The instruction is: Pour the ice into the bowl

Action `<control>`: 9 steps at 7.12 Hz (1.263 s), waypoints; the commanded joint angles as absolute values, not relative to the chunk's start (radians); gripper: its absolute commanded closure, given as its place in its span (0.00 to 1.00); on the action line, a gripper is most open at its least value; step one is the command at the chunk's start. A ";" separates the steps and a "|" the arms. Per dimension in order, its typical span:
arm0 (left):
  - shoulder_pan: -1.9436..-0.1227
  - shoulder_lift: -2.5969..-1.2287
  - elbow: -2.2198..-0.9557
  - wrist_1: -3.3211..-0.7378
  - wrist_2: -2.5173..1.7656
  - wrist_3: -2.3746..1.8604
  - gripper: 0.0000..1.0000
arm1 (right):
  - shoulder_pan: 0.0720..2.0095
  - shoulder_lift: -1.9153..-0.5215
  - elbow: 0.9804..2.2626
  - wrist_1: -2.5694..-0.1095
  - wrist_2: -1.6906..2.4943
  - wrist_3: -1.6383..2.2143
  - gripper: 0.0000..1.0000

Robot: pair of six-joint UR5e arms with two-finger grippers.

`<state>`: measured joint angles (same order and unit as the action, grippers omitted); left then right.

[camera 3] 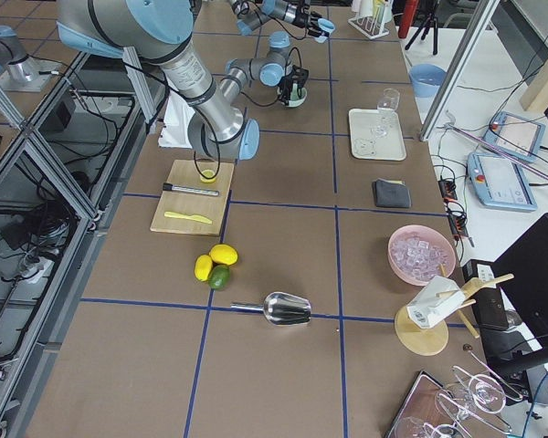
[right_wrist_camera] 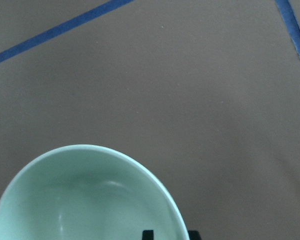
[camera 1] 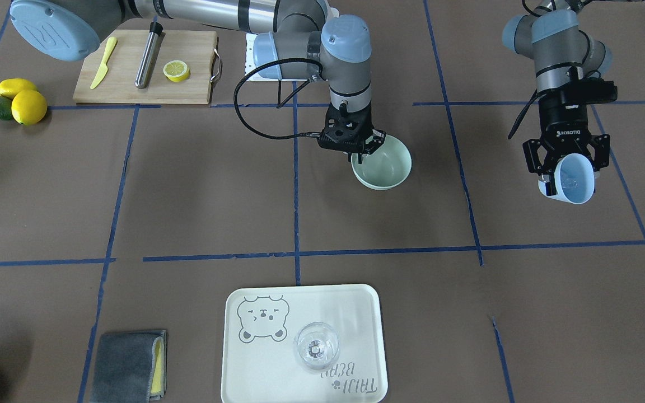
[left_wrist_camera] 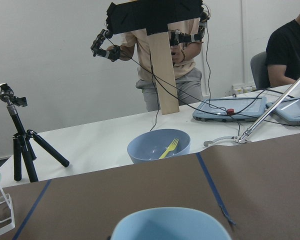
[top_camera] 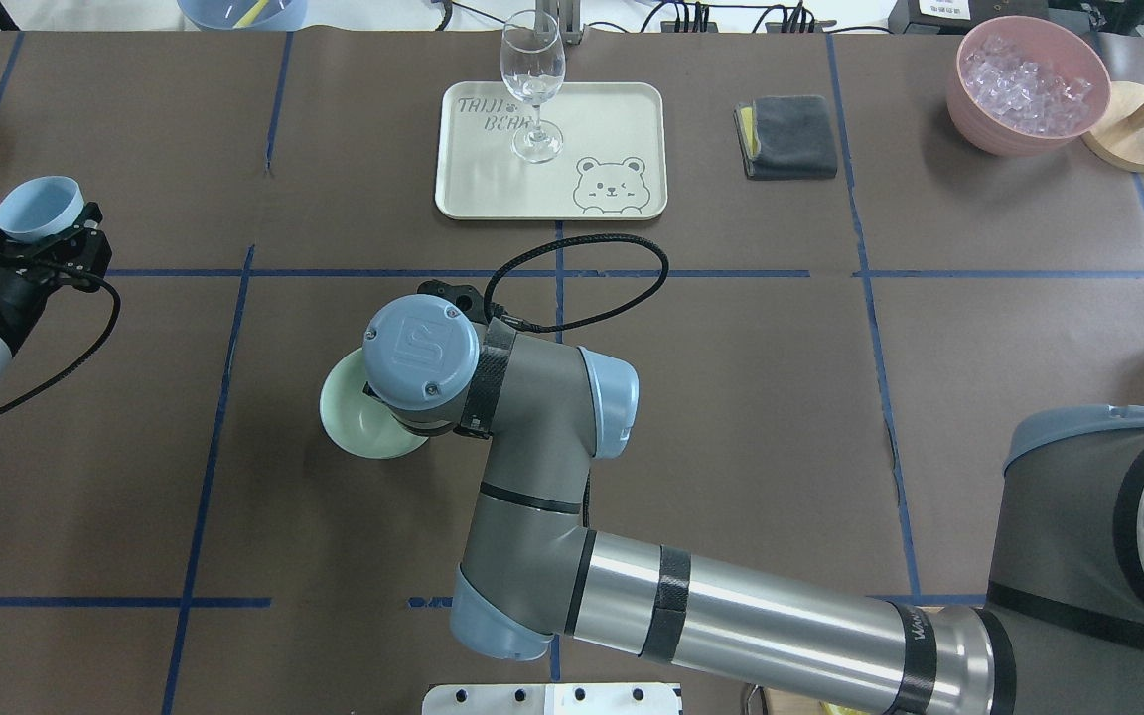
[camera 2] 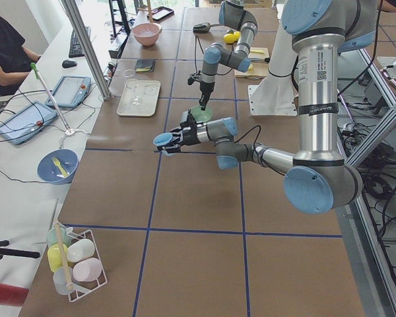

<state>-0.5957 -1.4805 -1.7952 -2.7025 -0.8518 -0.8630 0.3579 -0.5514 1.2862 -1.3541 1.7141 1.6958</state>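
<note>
Near the table's middle, a little left: one bowl [camera 1: 389, 165], upright on the table, mouth straight up, round, so without a long axis. Pinched at the rim by the right gripper [camera 1: 364, 152], jaws narrow, one fingertip inside the wall and one outside.

Well left of the bowl, held off the table: one blue cup [top_camera: 40, 207], axis near vertical, mouth up, gripped across its body by the left gripper [camera 1: 568, 168], jaws wide. Inside, faint glassy ice [camera 1: 569, 180], too dim to count.

Far right: one pink container [top_camera: 969, 94], heaped with cubes. Far middle: one tray [top_camera: 622, 119], with one glass [top_camera: 532, 74] standing on it.
</note>
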 commanded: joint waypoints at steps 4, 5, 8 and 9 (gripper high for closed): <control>-0.543 -1.512 -1.871 -2.700 -0.856 -0.809 1.00 | 0.532 -0.732 1.536 -1.339 1.863 1.657 0.00; -0.499 -1.513 -1.896 -2.698 -0.848 -0.761 1.00 | 0.557 -0.846 1.649 -1.339 1.900 1.604 0.00; -0.268 -1.537 -1.907 -2.570 -0.443 -0.662 1.00 | 0.618 -0.986 1.767 -1.339 1.968 1.526 0.00; -0.211 -1.539 -1.899 -2.562 -0.348 -0.611 1.00 | 0.621 -0.997 1.772 -1.336 1.970 1.526 0.00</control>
